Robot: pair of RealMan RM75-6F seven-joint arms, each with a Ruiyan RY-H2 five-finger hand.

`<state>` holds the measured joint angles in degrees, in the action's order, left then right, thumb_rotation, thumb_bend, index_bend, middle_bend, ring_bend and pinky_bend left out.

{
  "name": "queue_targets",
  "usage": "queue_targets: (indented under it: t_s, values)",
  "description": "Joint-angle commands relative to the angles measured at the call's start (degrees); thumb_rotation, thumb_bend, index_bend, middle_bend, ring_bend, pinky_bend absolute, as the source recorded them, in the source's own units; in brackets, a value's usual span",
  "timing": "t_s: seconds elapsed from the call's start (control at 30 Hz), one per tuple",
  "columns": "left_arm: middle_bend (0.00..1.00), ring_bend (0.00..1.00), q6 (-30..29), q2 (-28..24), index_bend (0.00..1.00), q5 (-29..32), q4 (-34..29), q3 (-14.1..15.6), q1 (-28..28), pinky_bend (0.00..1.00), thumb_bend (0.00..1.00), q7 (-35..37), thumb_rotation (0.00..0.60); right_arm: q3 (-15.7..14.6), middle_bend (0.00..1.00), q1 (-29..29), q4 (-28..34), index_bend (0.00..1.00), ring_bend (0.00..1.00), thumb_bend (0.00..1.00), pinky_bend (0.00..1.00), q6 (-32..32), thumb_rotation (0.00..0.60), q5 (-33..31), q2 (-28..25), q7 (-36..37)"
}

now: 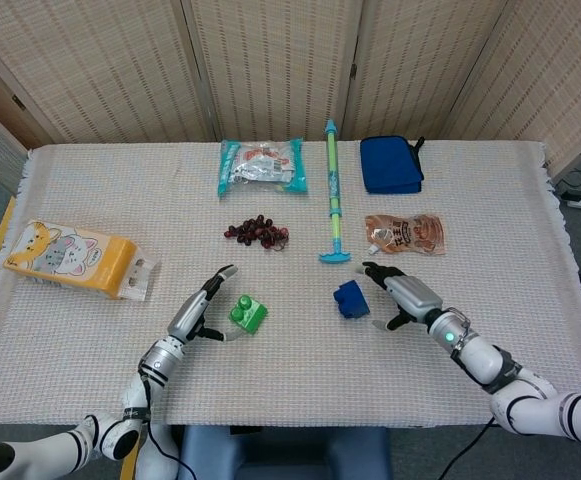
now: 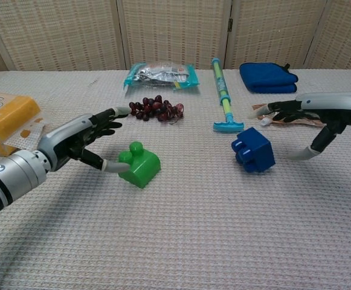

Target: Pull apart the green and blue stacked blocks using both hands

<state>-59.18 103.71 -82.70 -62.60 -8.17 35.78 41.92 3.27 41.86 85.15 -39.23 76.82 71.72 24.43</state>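
Green plastic stud block (image 2: pixel 139 167) sits on the woven beige tablecloth (image 2: pixel 181 235), left of centre, tilted. Blue plastic stud block (image 2: pixel 253 149) lies well apart to its right, also tilted, studs facing left. Blocks fully separated.

Left hand (image 2: pixel 84 140) is beside the green block, fingers spread, holding nothing; one fingertip is at the block's left edge, contact unclear. Right hand (image 2: pixel 308 119) is just right of the blue block, fingers apart, empty.

Behind: bunch of dark red grapes (image 1: pixel 257 231), green-and-teal toy pump (image 1: pixel 333 192), folded blue cloth (image 1: pixel 390 163).
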Motion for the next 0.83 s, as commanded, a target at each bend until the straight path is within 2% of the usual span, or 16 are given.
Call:
queue_targets:
  t_s: [0.03,0.13,0.23,0.33,0.43,0.47,0.5,0.6,0.7,0.83]
  values:
    - [0.0,0.0,-0.32,-1.07,0.04,-0.5,-0.68,-0.31,0.46,0.0,0.18,-0.13,0.6,0.02,0.0,-0.24,0.77,0.0,0.0,0.34,0.0,0.06,0.6,1.27,-1.37,1.6]
    - [0.0,0.0,-0.64,-3.36,0.04,-1.32,-3.3,-0.07,0.68,0.0,0.18,-1.46,0.6,-0.13,0.0,-0.71,1.93,0.0,0.0,0.34,0.0,-0.98,0.6,3.2,-2.93,2.93]
    - [0.0,0.0,-1.75,-7.87,0.06,-3.68,-6.89,1.22,0.62,0.0,0.18,-5.28,0.6,-0.27,0.0,-2.62,3.59,0.0,0.0,0.34,0.0,-6.06,0.6,6.08,-4.75,2.19]
    - [0.0,0.0,-2.59,-14.27,0.09,-7.16,-8.97,3.77,0.42,0.0,0.18,-10.44,0.6,-0.67,0.0,-7.49,3.92,0.0,0.0,0.34,0.0,-16.55,0.6,7.74,-4.76,-7.12]
    - [0.0,0.0,-4.77,-20.96,0.09,-8.82,-10.64,6.58,-2.0,0.0,0.18,-19.62,0.6,-1.49,0.0,-13.61,5.76,0.0,0.0,0.34,0.0,-25.8,0.6,5.08,-3.65,-22.24]
    - [0.0,0.0,-6.49,-23.24,0.09,-8.59,-11.77,7.43,-3.85,0.0,0.18,-24.68,0.6,-1.74,0.0,-15.93,6.93,0.0,0.0,0.34,0.0,-28.93,0.6,3.22,-3.18,-28.13]
    - [0.01,0.0,-7.6,-24.24,0.09,-8.29,-12.4,7.72,-4.93,0.0,0.18,-27.36,0.6,-1.84,0.0,-17.0,7.55,0.0,0.0,0.34,0.0,-30.29,0.6,2.1,-3.0,-30.96]
    - [0.01,0.0,-16.19,-27.59,0.09,-6.36,-14.99,8.15,-11.45,0.0,0.18,-40.45,0.6,-1.07,0.0,-22.12,9.6,0.0,0.0,0.34,0.0,-38.78,0.6,-3.13,-1.06,-42.53]
    - [0.02,0.0,-22.73,-29.72,0.09,-4.62,-17.38,8.31,-16.58,0.0,0.18,-46.5,0.6,-0.26,0.0,-25.57,8.84,0.0,0.0,0.34,0.0,-45.47,0.6,-5.09,1.65,-48.2]
    - [0.03,0.0,-28.16,-31.14,0.09,-2.12,-19.35,7.77,-21.25,0.0,0.18,-49.2,0.6,-1.2,0.0,-27.51,8.98,0.0,0.0,0.34,0.0,-45.49,0.6,-5.33,2.34,-47.03]
